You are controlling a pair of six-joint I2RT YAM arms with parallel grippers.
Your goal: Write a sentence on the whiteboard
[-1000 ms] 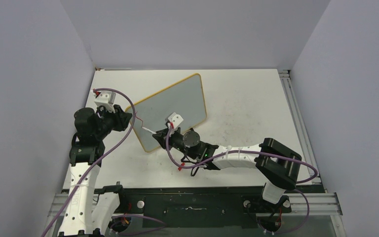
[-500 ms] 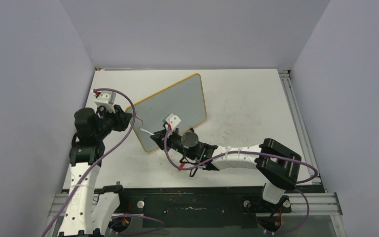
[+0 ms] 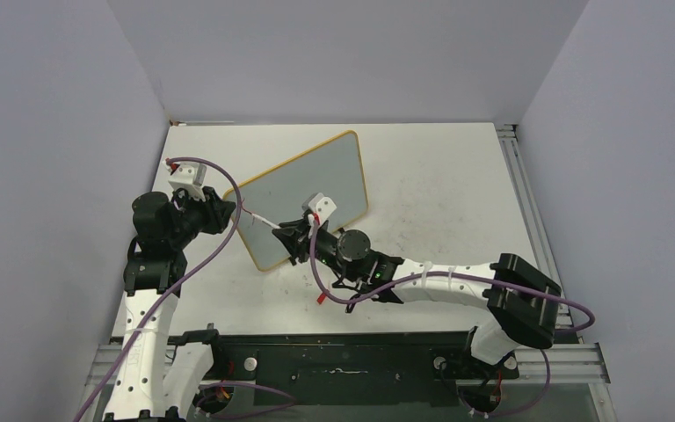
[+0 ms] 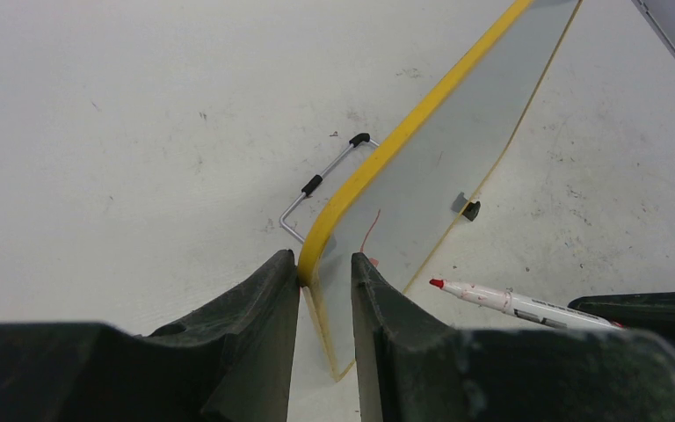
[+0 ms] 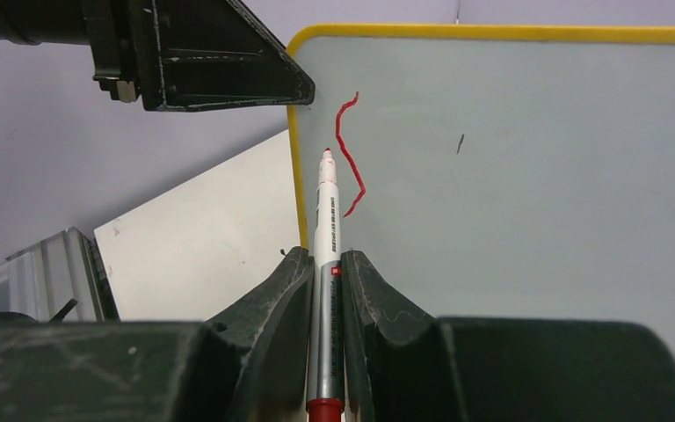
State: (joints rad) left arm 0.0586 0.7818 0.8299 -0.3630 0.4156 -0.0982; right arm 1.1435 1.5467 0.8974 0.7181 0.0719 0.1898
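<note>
Left end effector (image 4: 325, 268) is pinching the whiteboard (image 3: 308, 189) on the bench (image 3: 439, 176), right end effector (image 5: 323, 264) is clamping the marker (image 5: 327, 211) near the barely started sentence (image 5: 350, 158), and I'm guessing a hard push is risking skidding it.

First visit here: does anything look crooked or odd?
The yellow-framed grey whiteboard stands askew on the white table, one corner pinched by the left end effector. Its only writing: one wobbly red stroke near that corner.
</note>
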